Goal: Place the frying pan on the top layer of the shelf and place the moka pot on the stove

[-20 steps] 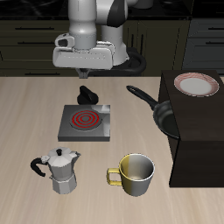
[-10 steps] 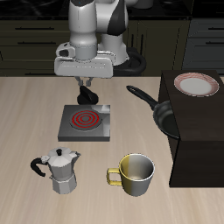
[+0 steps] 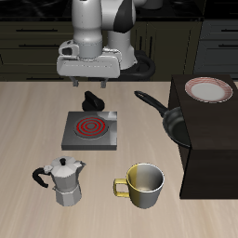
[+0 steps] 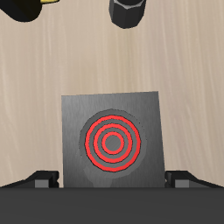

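The two-finger gripper (image 3: 91,99) is being held above the flat grey stove with its red spiral coil (image 3: 90,129) — nothing is being carried, its jaws being kept apart. The faceted silver moka pot (image 3: 63,179) is being left near the front edge, the black long-handled frying pan (image 3: 168,116) leaning against the dark boxy shelf (image 3: 216,149) — neither yet placed.

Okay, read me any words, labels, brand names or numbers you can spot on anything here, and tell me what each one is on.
None: no readable text shows in either view.
The stove bears only a red spiral coil, no lettering.
The moka pot, the mug, the plate and the shelf are unmarked.
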Robot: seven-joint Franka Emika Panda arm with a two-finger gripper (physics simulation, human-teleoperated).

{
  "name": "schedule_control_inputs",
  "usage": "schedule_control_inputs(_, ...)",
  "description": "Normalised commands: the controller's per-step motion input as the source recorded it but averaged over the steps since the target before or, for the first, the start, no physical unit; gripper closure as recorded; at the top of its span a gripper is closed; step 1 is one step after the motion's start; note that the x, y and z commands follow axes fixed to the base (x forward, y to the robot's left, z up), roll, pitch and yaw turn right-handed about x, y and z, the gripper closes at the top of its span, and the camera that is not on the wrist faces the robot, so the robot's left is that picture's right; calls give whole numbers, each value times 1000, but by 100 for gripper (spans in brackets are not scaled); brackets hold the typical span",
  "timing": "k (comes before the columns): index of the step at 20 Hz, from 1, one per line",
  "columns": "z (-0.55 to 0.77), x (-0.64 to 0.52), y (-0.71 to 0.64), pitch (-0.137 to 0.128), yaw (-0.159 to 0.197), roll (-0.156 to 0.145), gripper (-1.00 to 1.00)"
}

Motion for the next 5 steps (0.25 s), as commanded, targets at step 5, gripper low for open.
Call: schedule_control_inputs(5,248,-112,-58,-16,29,-16,-100)
